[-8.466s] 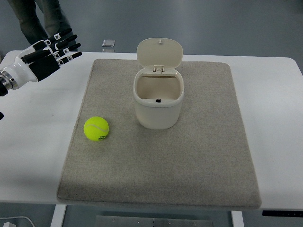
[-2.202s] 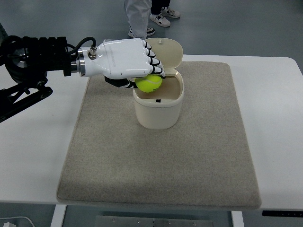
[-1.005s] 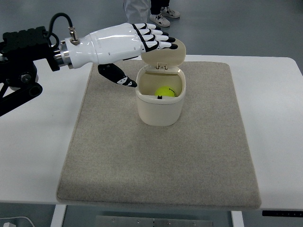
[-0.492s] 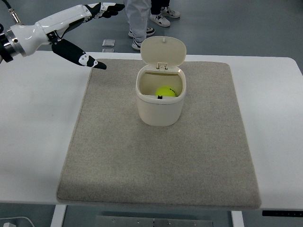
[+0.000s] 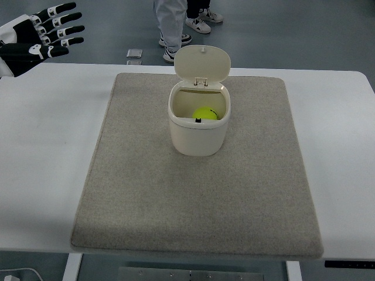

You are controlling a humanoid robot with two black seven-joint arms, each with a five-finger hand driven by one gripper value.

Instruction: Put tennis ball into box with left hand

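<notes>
A yellow-green tennis ball (image 5: 205,113) lies inside the cream box (image 5: 198,137), which stands on the grey mat (image 5: 193,199) with its hinged lid (image 5: 201,62) tipped up at the back. My left hand (image 5: 42,36) is at the top left corner, far from the box, with its fingers spread and nothing in them. The right arm does not show.
The mat lies on a white table (image 5: 47,158). Behind the table's far edge stand a person's legs and shoes (image 5: 176,23), and a small square object (image 5: 134,53) lies on the floor.
The ball went from my left hand into the box. The hand then opened and drew back up and left to the picture's corner.
</notes>
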